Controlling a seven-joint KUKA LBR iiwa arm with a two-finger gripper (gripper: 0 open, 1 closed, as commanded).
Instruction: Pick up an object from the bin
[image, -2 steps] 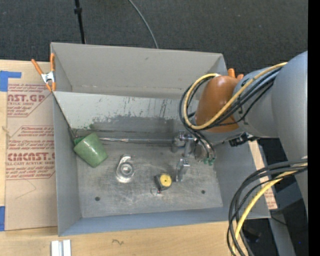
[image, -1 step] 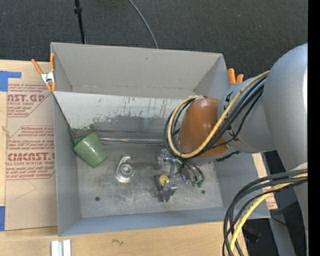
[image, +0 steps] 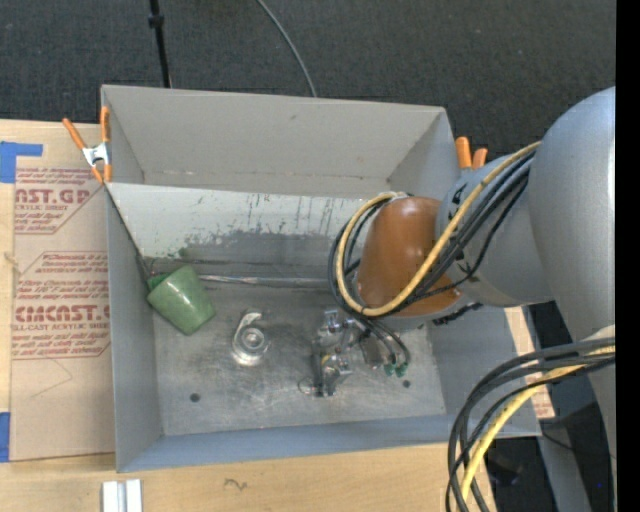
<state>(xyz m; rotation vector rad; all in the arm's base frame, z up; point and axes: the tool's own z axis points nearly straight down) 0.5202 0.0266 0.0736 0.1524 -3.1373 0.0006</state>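
The bin (image: 130, 400) takes up the middle of the frame, w/ grey walls and a scratched floor. The arm (image: 570, 220) comes in from the right side, and its orange cover (image: 400, 250) and yellow-black cables (image: 350, 270) hang over the right part of the floor.

Things in the bin, approx. big to small:
- A green cup (image: 182, 298) lies on its side at the left of the floor, close to the left wall.
- A clear round thing (image: 250, 340), maybe a small glass or lid, sits at the centre-left, near the cup but not touching it.
- A small dark-green bit (image: 400, 371) sits at the lower right of the floor. I cannot tell if it is a bin thing or part of the robot.

The hand (image: 330, 365) is low over the floor in the lower middle of the frame, to the right of the clear round thing and apart from it. Whether the hand is apart or together I cannot tell, because the metal parts overlap each other too much. I see nothing gripped in it.

Progress, as I judge it: the pick is not done. The cup and the clear thing both lie on the floor, well away from the hand. The hand is already down at floor level, so this looks like the grasp stage, but on what is not clear. Left to do: close on a thing, lift it, and bring it out of the bin.
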